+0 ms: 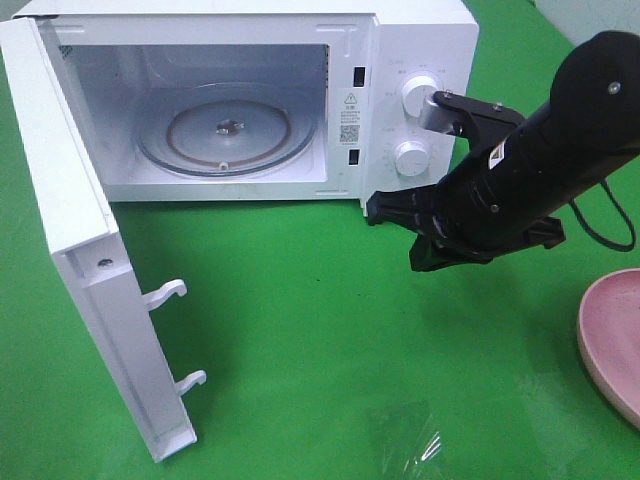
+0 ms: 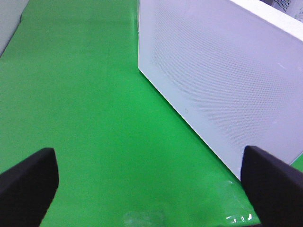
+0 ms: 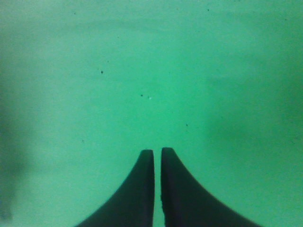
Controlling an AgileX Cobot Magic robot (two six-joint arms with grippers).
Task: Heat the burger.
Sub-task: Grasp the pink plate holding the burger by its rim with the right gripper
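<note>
Exterior high view: the microwave (image 1: 420,40) stands on the green worktop (image 1: 300,330) with its door (image 1: 70,230) swung open and the glass turntable (image 1: 225,130) visible inside. The right arm (image 1: 530,160) reaches in front of the control knobs (image 1: 415,95). A pink plate (image 1: 610,340) sits at the right edge. The position of the burger cannot be told.

Left wrist view: the left hand (image 2: 149,177) stands wide above the worktop, near a white perforated microwave panel (image 2: 222,71).

Right wrist view: the right hand (image 3: 157,151) is closed to a narrow slit, gripping nothing, above the worktop

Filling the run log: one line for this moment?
door open | turntable bare | right gripper shut, empty | left gripper open | burger unseen
</note>
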